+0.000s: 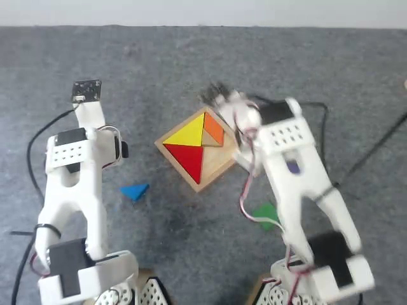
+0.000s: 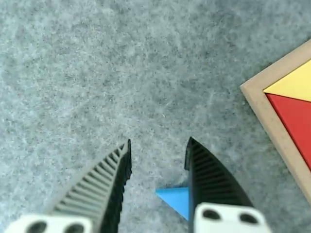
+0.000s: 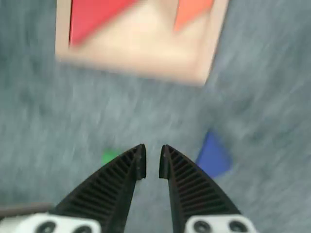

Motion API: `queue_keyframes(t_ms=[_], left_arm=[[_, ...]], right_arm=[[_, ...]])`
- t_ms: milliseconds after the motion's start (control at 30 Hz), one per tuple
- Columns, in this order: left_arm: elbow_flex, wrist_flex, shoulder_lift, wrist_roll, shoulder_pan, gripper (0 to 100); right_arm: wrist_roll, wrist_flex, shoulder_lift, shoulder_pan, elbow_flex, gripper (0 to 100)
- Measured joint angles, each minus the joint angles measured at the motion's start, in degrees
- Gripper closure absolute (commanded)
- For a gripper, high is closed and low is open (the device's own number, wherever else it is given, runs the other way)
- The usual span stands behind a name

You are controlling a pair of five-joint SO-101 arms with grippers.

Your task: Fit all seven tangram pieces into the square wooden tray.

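Picking up the green piece with the right gripper seems the step in hand. Later, for the light blue triangle, the left gripper (image 2: 159,145) would do best to shift until both fingers straddle the piece, then sink to the grey surface (image 2: 97,58) before closing on its edges. Its fingers stand wide apart and empty, with the triangle beside one finger, not between them. The right gripper (image 3: 152,151) is almost together, holding nothing. The square wooden tray (image 2: 253,92) lies near, holding a yellow piece (image 1: 186,133), a red piece (image 1: 189,159) and an orange piece (image 1: 214,130).
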State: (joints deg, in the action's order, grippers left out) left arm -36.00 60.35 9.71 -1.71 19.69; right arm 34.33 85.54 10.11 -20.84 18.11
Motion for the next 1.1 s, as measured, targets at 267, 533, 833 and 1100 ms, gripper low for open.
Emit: queue_keyframes(t_ms=[267, 533, 833, 1100], left_arm=[[-1.0, 0.0, 0.0, 0.0, -1.7, 82], [-1.0, 0.0, 0.0, 0.2, -1.8, 82], [-1.0, 0.0, 0.0, 0.3, -1.8, 82], [-1.0, 0.0, 0.0, 0.3, -1.8, 82]], right_arm=[[2.5, -6.4, 15.4, 1.1, 30.9, 82.8], [2.7, -9.1, 17.1, 1.1, 36.7, 73.6], [0.9, -15.9, 17.1, -1.7, 41.2, 73.8], [-3.6, -21.2, 17.1, -4.0, 43.4, 73.9]])
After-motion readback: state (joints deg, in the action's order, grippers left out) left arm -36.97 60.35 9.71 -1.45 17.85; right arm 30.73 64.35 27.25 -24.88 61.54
